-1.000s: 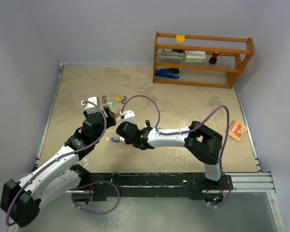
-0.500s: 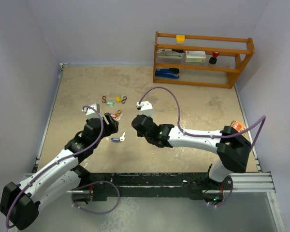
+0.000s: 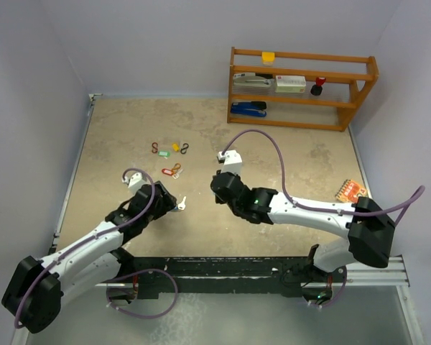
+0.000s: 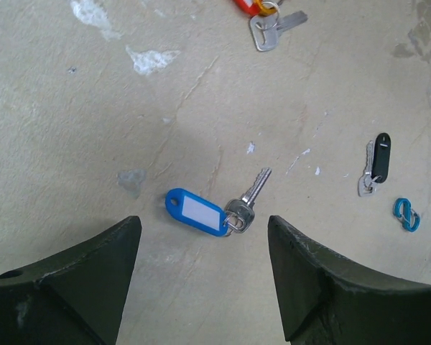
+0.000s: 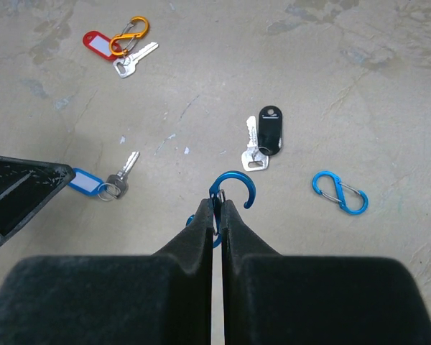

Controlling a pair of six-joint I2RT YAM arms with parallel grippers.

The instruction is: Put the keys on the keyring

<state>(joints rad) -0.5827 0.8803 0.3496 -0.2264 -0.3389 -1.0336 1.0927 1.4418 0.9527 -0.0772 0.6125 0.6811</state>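
Top view: blue-tagged key [image 3: 180, 205] lies on the table [image 3: 294, 158], left of centre. Left wrist: left fingers [image 4: 79, 280] spread, straddling that key at lower centre, likely lining up a pick. Right wrist: right fingers [image 5: 194, 248] pressed together, pinching a blue clip [image 5: 231, 188], hook outward, probably to take keys.

Even, diffuse light throughout, shadows faint and soft, wrist views sharp, overhead perhaps slightly softer.
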